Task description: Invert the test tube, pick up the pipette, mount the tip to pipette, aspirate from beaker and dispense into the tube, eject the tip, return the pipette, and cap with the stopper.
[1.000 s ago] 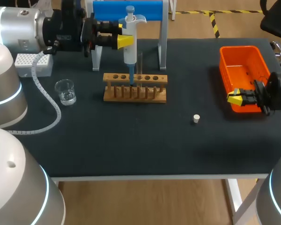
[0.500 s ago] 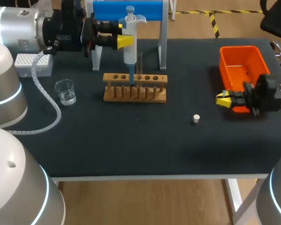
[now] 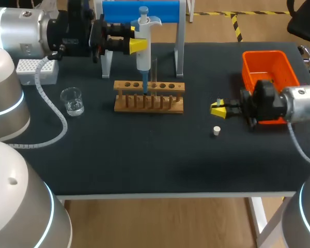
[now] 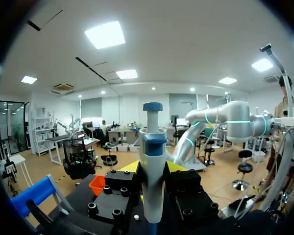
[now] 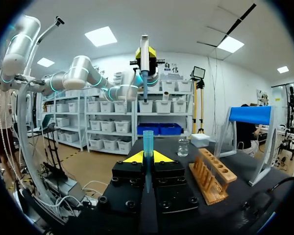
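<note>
A dark table (image 3: 144, 165) carries a wooden rack (image 3: 165, 98) near its middle, with a blue-topped stand (image 3: 139, 10) at twelve o'clock from it. A beaker (image 3: 72, 100) holding clear liquid sits at nine o'clock from the rack, and a white tip box (image 3: 33, 68) at ten o'clock from the beaker. An orange bin (image 3: 246, 72) stands at three o'clock from the rack. The white stopper (image 3: 216, 130) lies alone at four o'clock from the rack. The left gripper (image 3: 137, 45) is clamped on the pipette (image 3: 143, 51), which hangs upright over the rack's nine-o'clock half. The right gripper (image 3: 217, 109) hovers at twelve o'clock from the stopper, close but apart. In its wrist view the yellow tips pinch a slim blue tip (image 5: 148, 142) standing upright between them; the head view barely shows that piece. The test tube (image 3: 155, 70) is only a faint clear upright in the rack beside the pipette. Whether the pipette's lower end enters the tube cannot be told. In the left wrist view most of the fingers show on both sides of the pipette.
</note>
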Available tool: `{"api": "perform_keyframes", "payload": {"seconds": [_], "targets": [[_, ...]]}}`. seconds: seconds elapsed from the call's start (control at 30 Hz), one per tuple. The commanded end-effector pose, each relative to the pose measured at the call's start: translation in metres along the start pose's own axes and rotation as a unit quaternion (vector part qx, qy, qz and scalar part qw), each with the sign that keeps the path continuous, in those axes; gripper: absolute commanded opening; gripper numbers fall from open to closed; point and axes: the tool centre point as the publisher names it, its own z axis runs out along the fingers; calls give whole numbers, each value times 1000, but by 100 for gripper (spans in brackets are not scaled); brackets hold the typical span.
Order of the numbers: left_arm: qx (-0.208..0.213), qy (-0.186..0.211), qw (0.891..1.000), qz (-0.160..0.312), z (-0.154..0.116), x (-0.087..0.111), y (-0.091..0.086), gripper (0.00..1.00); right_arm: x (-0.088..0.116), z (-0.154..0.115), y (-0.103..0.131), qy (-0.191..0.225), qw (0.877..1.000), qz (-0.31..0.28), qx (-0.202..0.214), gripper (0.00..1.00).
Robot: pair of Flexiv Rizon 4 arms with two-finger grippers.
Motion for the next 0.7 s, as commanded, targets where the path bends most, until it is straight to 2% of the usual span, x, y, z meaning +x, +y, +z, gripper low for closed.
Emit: {"api": "perform_keyframes", "payload": {"seconds": [0.03, 0.7], "targets": [[1, 0, 1000, 1, 0, 0, 0, 0, -2, 15, -5, 6, 1000, -1, -4, 0], [1, 0, 1000, 1, 0, 0, 0, 0, 0, 20, -5, 9, 1000, -2, -3, 0]]}}
